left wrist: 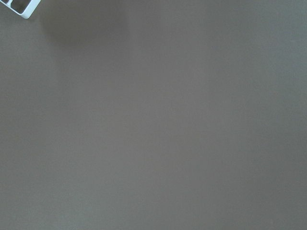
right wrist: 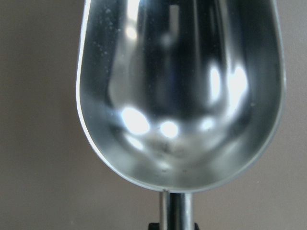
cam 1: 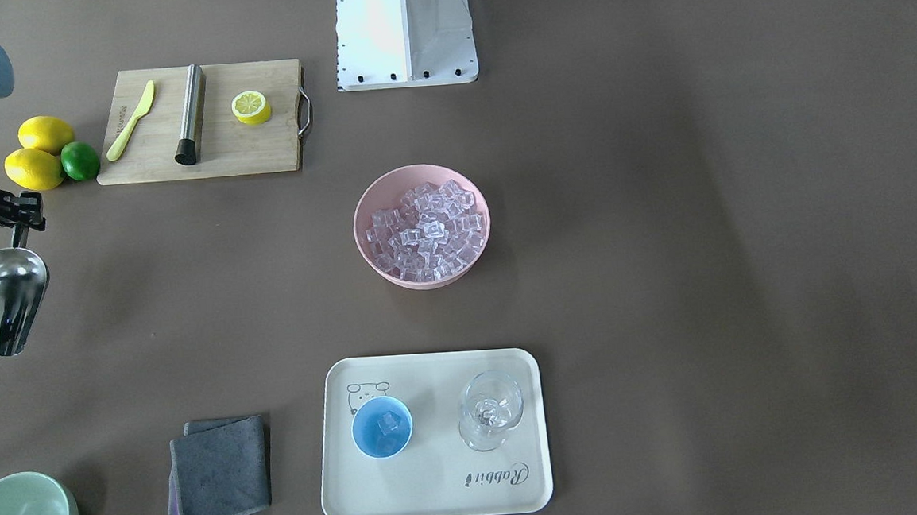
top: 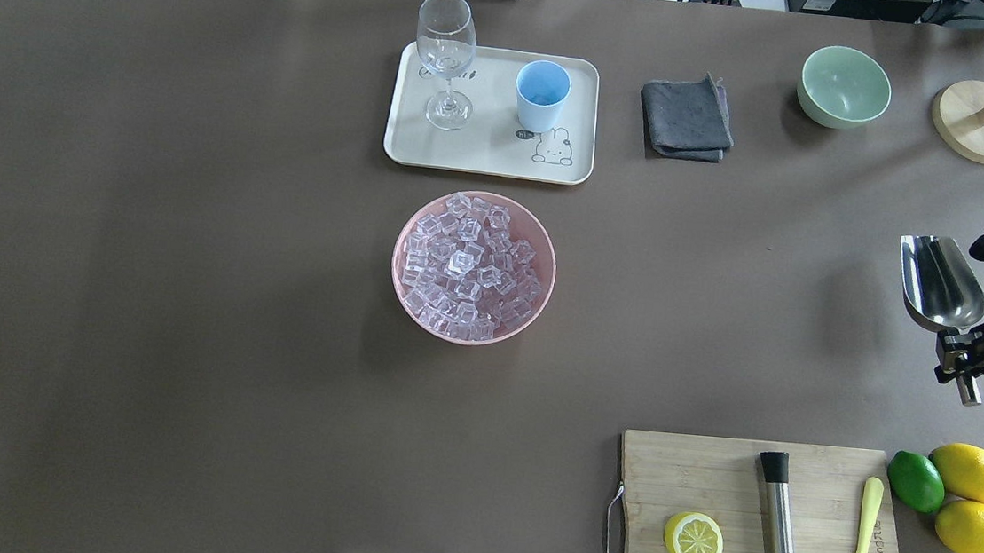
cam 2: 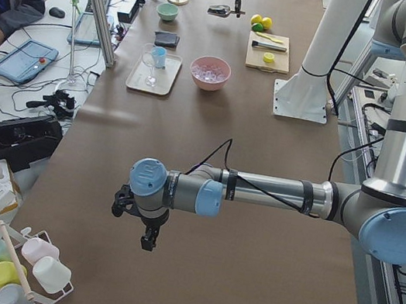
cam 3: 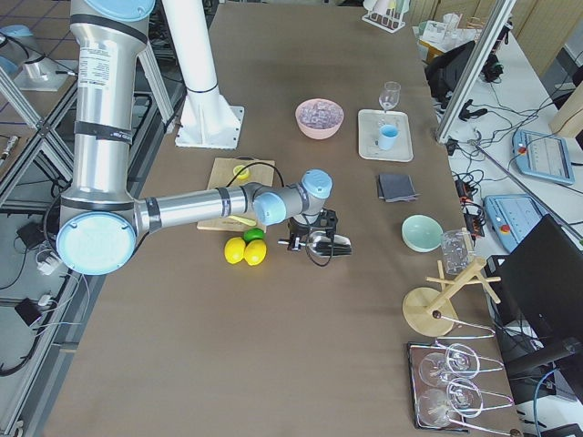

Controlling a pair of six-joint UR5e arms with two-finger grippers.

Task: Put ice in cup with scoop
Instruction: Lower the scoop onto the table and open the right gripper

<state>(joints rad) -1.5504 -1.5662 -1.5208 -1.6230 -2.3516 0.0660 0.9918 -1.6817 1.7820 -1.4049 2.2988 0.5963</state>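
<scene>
The ice is a heap of clear cubes in a pink bowl at the table's middle. The light-blue cup stands on a cream tray; the front-facing view shows one cube inside the cup. My right gripper is shut on the handle of the steel scoop and holds it above the table's right edge, far from the bowl. The scoop's trough is empty. My left gripper shows only in the exterior left view, over bare table; I cannot tell its state.
A wine glass stands on the tray beside the cup. A grey cloth and a pale-green bowl lie right of the tray. A cutting board holds a steel rod, yellow knife and half lemon. Lemons and a lime lie beside it.
</scene>
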